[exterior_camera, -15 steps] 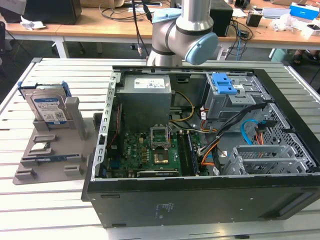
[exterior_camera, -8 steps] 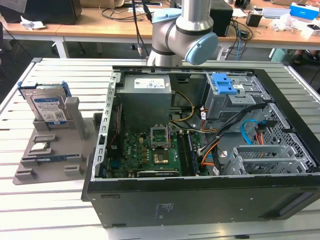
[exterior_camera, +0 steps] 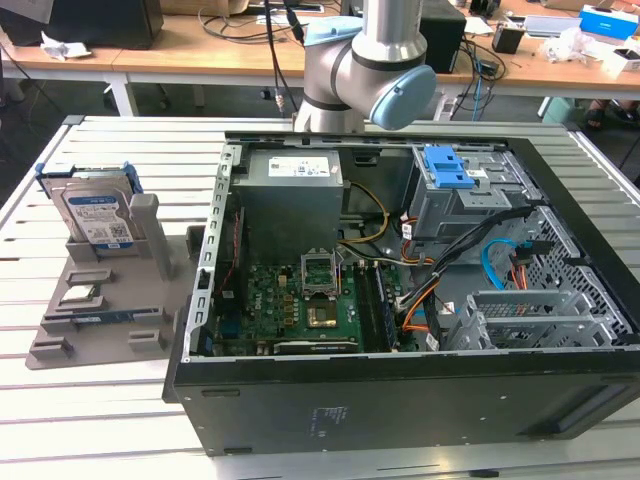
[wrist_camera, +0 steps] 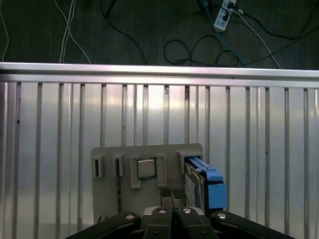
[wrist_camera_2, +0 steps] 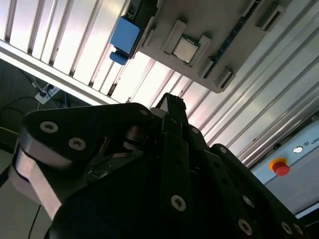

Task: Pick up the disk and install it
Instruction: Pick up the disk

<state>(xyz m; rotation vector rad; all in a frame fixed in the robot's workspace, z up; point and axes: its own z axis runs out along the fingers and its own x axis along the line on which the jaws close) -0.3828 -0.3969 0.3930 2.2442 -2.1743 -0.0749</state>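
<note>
First wrist view: disk (wrist_camera: pixel 202 174) upright at edge of holder (wrist_camera: pixel 109 199), gripper (wrist_camera: pixel 172 193) near.

Disk label: a white-and-blue barcode sticker on the disk (exterior_camera: pixel 98 220), which stands in the grey holder (exterior_camera: pixel 100 325); I cannot make out a single word or number on it.
Power supply label: a white sticker on the top edge of the power supply (exterior_camera: pixel 292 205); its print is unreadable to me.
Case panel: faint pale marks on the black computer case (exterior_camera: pixel 420 400); illegible.
Sign by the red button (wrist_camera_2: pixel 280 168): dark lettering, cut off at the edge in the second wrist view.
</note>
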